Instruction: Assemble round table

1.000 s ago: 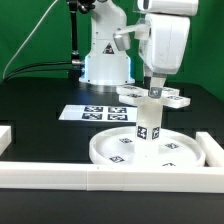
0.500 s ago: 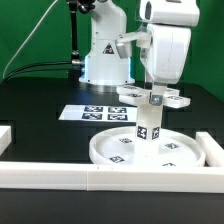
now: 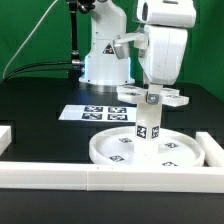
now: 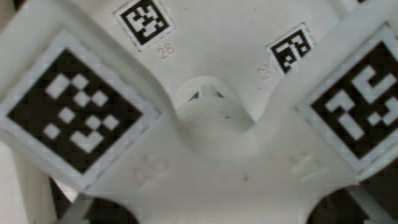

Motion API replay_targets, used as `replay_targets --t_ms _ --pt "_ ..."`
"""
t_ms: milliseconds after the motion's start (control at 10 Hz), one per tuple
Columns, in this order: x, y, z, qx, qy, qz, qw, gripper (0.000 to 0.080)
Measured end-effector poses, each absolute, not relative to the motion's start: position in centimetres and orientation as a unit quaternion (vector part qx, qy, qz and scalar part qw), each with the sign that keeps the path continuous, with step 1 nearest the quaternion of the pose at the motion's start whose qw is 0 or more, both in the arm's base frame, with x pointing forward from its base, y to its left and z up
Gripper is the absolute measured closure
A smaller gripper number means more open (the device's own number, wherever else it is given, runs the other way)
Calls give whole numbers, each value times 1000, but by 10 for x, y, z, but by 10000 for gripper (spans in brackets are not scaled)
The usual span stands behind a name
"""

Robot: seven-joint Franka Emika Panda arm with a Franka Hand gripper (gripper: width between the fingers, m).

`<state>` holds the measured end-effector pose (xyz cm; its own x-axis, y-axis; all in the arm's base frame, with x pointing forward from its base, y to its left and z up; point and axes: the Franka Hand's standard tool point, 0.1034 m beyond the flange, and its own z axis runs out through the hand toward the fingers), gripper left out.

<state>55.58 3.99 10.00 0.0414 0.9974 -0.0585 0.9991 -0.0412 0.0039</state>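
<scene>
Exterior view: leg [image 3: 146, 127] upright in middle of round disc [image 3: 150, 150], foot [image 3: 152, 96] resting across leg top. All hard white plastic, prob light, stiff, bit slick; grab foot by narrow middle. Claw [image 3: 150, 90] right at foot, grip hidden, can't tell. Black table [image 3: 40, 120], white rails close around, tight room.

Wrist view: foot [image 4: 205, 110] fills frame, tags both sides, claw fingertips visible at bottom left and right.

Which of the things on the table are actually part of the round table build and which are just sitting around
Part of the job:
large round disc
cylinder leg, upright on the disc
cross-shaped foot, on top of the leg
gripper, at the foot

Just lying about:
marker board
white border rail along the front
robot base
</scene>
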Motion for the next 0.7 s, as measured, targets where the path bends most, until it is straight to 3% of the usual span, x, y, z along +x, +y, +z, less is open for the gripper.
replay_targets --t_ms 300,700 --pt "555 40 100 754 656 -19 21 356" --pt "552 40 99 912 409 -34 18 354"
